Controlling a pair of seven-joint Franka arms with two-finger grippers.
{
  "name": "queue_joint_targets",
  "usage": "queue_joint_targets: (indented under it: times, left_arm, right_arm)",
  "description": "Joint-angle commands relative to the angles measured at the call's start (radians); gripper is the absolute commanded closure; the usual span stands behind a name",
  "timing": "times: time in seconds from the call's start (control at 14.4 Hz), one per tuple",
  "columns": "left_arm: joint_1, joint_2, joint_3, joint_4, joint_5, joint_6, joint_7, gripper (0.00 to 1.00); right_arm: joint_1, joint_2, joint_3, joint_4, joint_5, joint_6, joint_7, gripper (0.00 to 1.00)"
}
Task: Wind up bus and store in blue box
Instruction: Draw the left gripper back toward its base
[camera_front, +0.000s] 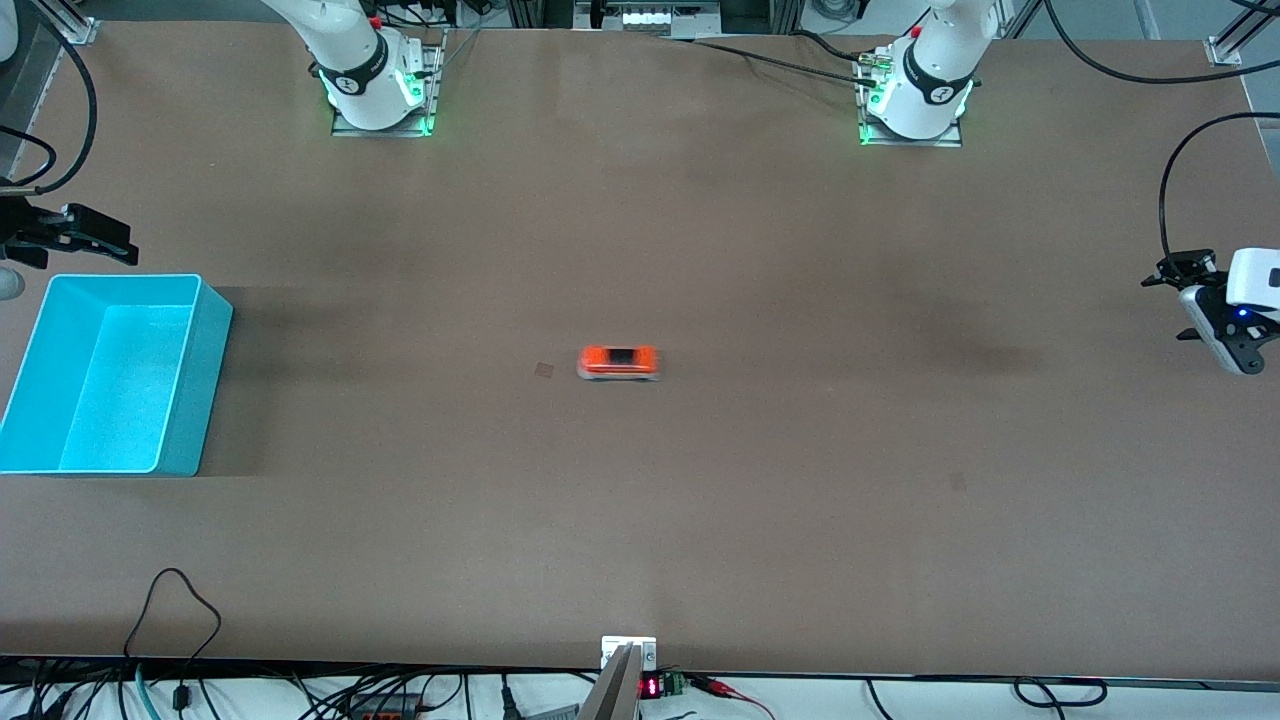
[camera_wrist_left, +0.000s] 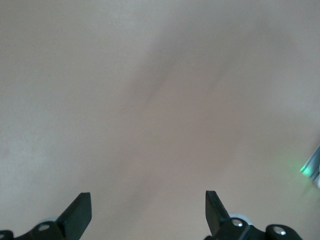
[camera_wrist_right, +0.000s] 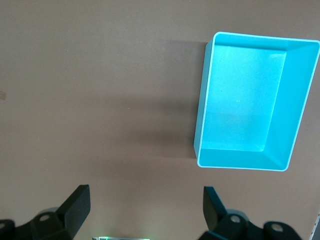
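robot lab — bolted arm bases (camera_front: 378, 95), cables (camera_front: 170, 610).

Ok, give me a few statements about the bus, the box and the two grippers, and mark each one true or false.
1. The bus lies inside the blue box. False: it sits on the bare table, near the middle, apart from the box.
2. The blue box holds nothing. True.
3. The left gripper is shut on the bus. False: it is open over bare table.
4. The right gripper is open. True.
5. The blue box stands at the right arm's end of the table. True.
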Motion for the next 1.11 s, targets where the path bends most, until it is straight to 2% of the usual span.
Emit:
queue_joint_targets:
  times: [0.0, 0.14, 0.35, 0.56, 0.69, 0.83, 1.04]
  left_arm:
    - [-0.054, -0.081, -0.004, -0.008, 0.017, -0.065, -0.169, 0.00]
    - [-0.106, -0.129, -0.004, 0.012, 0.017, -0.155, -0.323, 0.00]
    - [-0.171, -0.157, -0.025, 0.103, 0.017, -0.306, -0.523, 0.00]
    - [-0.171, -0.166, -0.105, 0.159, 0.016, -0.372, -0.683, 0.00]
    - [-0.171, -0.186, -0.181, 0.177, 0.002, -0.367, -0.837, 0.00]
    - [-0.172, -0.178, -0.275, 0.242, 0.010, -0.372, -1.024, 0.00]
    - [-0.169, -0.180, -0.353, 0.260, 0.002, -0.372, -1.204, 0.00]
  right_arm:
    - [-0.005, 0.008, 0.006, 0.017, 0.007, 0.006, 0.001, 0.00]
    - [-0.002, 0.012, 0.006, 0.019, 0.007, 0.006, 0.001, 0.00]
    - [-0.004, 0.012, 0.006, 0.019, 0.007, 0.006, 0.001, 0.00]
    - [-0.002, 0.012, 0.006, 0.021, 0.007, 0.008, 0.001, 0.00]
    - [-0.002, 0.012, 0.006, 0.019, 0.008, 0.008, 0.001, 0.00]
    - [-0.002, 0.012, 0.006, 0.019, 0.008, 0.009, 0.007, 0.00]
    - [-0.005, 0.035, 0.006, 0.019, 0.042, 0.015, 0.001, 0.00]
